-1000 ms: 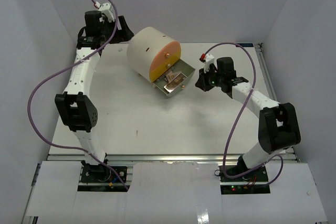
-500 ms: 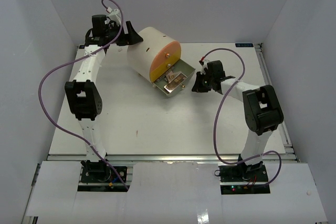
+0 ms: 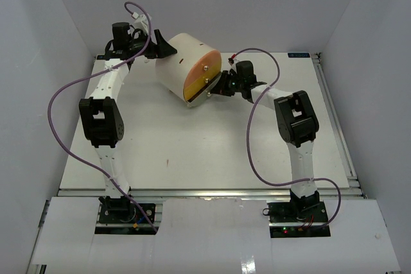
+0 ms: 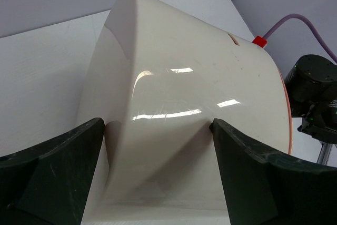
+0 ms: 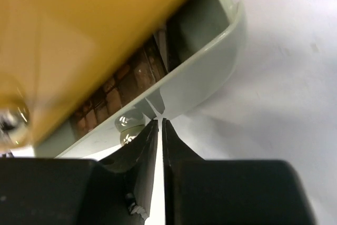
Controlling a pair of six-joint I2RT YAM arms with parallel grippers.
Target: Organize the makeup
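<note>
The only makeup showing is a brownish palette [image 5: 124,85] with small squares, seen in the right wrist view through the narrow gap of the drawer [image 5: 210,72]. The drawer is almost fully inside the cream cylindrical unit [image 3: 183,59], under its orange-yellow front [image 3: 200,79]. My right gripper [image 3: 223,86] is shut, and its tips [image 5: 160,122] press on the drawer's outer wall beside a small shiny knob [image 5: 128,123]. My left gripper [image 3: 160,45] is open at the unit's back end. Its fingers [image 4: 58,172] stand on either side of the cream body [image 4: 179,104]. No other makeup is in view.
The unit lies on its side at the back middle of the white table [image 3: 212,145]. Grey walls close in the left, back and right. A purple cable [image 3: 253,133] loops from the right arm over the table. A metal rail [image 3: 334,113] runs along the right edge.
The right gripper moved left against the drawer, which went from wide open to nearly shut, hiding most of its contents. The left gripper moved onto the unit's back end.
</note>
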